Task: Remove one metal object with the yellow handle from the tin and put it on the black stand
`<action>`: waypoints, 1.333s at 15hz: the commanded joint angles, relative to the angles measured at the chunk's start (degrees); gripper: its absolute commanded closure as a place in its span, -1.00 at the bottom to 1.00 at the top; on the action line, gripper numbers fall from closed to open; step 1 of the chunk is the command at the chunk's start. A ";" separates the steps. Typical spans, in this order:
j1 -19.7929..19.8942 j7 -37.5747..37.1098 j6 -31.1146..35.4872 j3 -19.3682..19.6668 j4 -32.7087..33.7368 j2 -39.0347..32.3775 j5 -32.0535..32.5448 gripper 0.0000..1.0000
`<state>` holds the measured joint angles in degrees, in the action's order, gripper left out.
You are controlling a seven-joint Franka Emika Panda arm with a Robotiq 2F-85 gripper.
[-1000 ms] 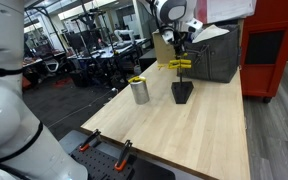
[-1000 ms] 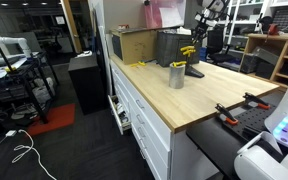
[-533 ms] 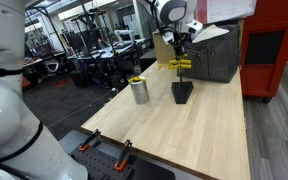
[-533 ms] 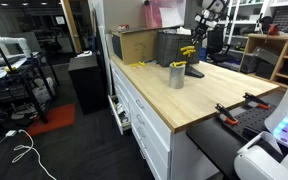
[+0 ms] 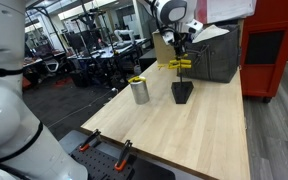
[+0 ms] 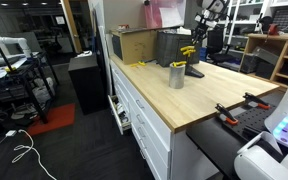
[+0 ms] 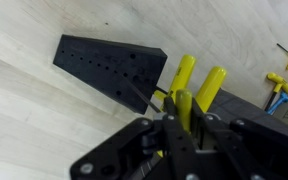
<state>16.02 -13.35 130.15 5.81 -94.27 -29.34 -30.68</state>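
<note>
Exterior view, claw (image 5: 181, 54): mine, hanging at a tilt over the black stand (image 5: 182, 93).
Exterior view, tool: the metal object with the yellow handle (image 5: 179, 65) sits crosswise at the stand's top, right under my fingertips.
Exterior view, tin (image 5: 139, 92): upright on the table (image 5: 184, 140), beside the stand but apart from it. Spare yellow handles (image 5: 136, 80) show at its mouth.
Exterior view, crate (image 5: 216, 55): dark grey, behind the stand.
Exterior view, layout: tin (image 6: 176, 76) is nearer the table edge and the stand (image 6: 194, 70) is just past it. The yellow tool (image 6: 189, 51) is above them with my claw (image 6: 196, 42) over it.
Wrist view, stand (image 7: 109, 68): wide black base seen from above, on pale wood.
Wrist view, grip: my fingers (image 7: 170, 128) are drawn close, pinching the yellow handle (image 7: 184, 80). A second yellow handle (image 7: 210, 88) lies alongside it.
Wrist view, edge: small yellow T-handled tools lie on the wood.
</note>
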 commanded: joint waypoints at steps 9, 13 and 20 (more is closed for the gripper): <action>-0.06 0.78 0.65 -0.08 0.96 -0.92 0.74 0.92; -0.12 0.84 1.34 -0.05 1.07 -1.49 1.07 0.92; -0.06 0.72 1.43 -0.27 1.80 -2.96 1.24 0.92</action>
<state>15.78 -12.75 131.58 5.66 -94.12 -31.23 -30.24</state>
